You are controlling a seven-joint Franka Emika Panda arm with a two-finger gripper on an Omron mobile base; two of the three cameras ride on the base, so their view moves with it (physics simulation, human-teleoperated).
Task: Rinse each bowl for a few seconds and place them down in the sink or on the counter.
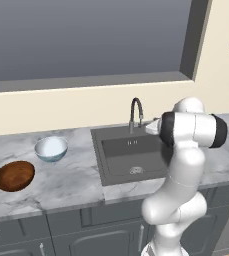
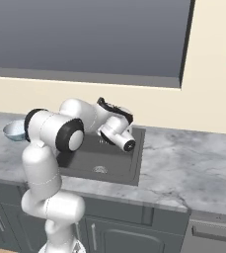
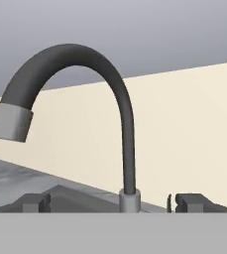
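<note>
Pincer (image 3: 107,201) spread open, empty, tips either side of the gooseneck faucet (image 3: 122,124) base. Risk: ramming it. Both bowls (image 1: 51,148) sit on the counter (image 1: 61,185), close together.

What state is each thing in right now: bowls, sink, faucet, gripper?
Pale bowl: upright on the counter, left of the sink, untouched.
Brown bowl: on the counter, tilted toward the camera, untouched.
Sink: no bowl in it.
Faucet: no water running.
Gripper: open, holding nothing, at the faucet base.
</note>
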